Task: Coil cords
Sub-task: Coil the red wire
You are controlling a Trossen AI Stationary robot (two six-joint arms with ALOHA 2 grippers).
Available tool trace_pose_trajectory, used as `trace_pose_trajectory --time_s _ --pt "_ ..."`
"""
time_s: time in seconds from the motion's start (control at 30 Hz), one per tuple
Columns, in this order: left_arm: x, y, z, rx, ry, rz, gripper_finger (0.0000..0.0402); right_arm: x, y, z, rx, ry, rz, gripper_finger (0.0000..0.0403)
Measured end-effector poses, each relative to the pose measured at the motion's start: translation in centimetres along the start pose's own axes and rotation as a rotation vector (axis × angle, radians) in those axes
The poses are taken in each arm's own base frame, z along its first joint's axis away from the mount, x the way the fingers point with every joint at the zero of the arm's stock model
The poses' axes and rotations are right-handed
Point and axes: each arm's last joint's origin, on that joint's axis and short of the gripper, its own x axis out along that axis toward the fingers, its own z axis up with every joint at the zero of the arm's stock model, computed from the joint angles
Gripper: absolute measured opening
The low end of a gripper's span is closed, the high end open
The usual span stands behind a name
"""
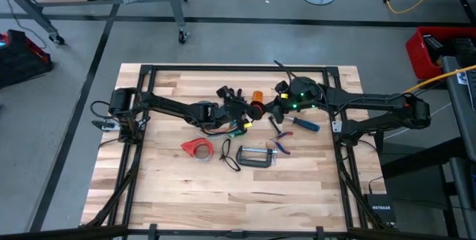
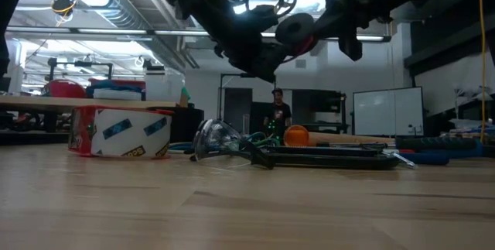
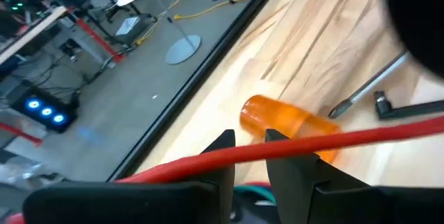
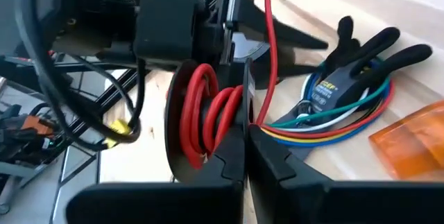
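Observation:
The cords (image 1: 230, 126) are a bunch of thin red, green, blue and yellow wires (image 4: 333, 123), lying on the table's middle. A red cord (image 3: 361, 137) comes off a black spool. It forms a few loops (image 4: 208, 116) on the spool at my right gripper. My two grippers meet above the table's middle. My left gripper (image 1: 245, 114) (image 3: 250, 148) stands open there, and my right gripper (image 1: 269, 111) (image 4: 245, 137) is shut on the spool's rim. My left gripper has the red cord (image 3: 236, 153) lying across both open fingers near their tips; the cord is not pinched between them. It runs nearly straight to either side. My right gripper pinches the spool's rim between its shut fingertips, clear of the table. From there one stretch of the red cord runs straight away from the fingers, and the red loops sit right beside the tips.
An orange cylinder (image 1: 256, 96) (image 3: 284, 123) lies just beyond the grippers. A red tape dispenser (image 1: 195, 147) (image 2: 120, 132), a metal C-clamp (image 1: 256, 157), pliers (image 1: 281, 145) and a blue-handled screwdriver (image 1: 305, 124) lie nearer. A person (image 2: 277, 111) stands far back in the room.

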Motion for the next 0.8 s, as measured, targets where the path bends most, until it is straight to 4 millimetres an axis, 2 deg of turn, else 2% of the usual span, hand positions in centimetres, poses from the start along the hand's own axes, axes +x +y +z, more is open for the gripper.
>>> trace_pose_trajectory --time_s 0.23,0.53,0.7,0.8 --pt "-1.2 1.4 0.1 0.039 0.054 0.117 0.0074 0.0 -0.1 -0.3 0.009 0.041 -0.001 0.0005" --pt "-3.5 5.0 1.0 0.062 0.101 0.314 0.0074 0.0 -0.2 -0.4 0.01 0.05 -0.006 0.0005" --pt "-5.8 7.3 1.4 0.006 0.122 0.314 0.0074 0.0 -0.2 -0.4 0.01 0.052 -0.007 0.0005" --pt "-7.3 8.6 1.0 -0.063 0.115 0.273 0.0074 0.0 -0.2 -0.5 -0.009 0.055 -0.008 0.0005"
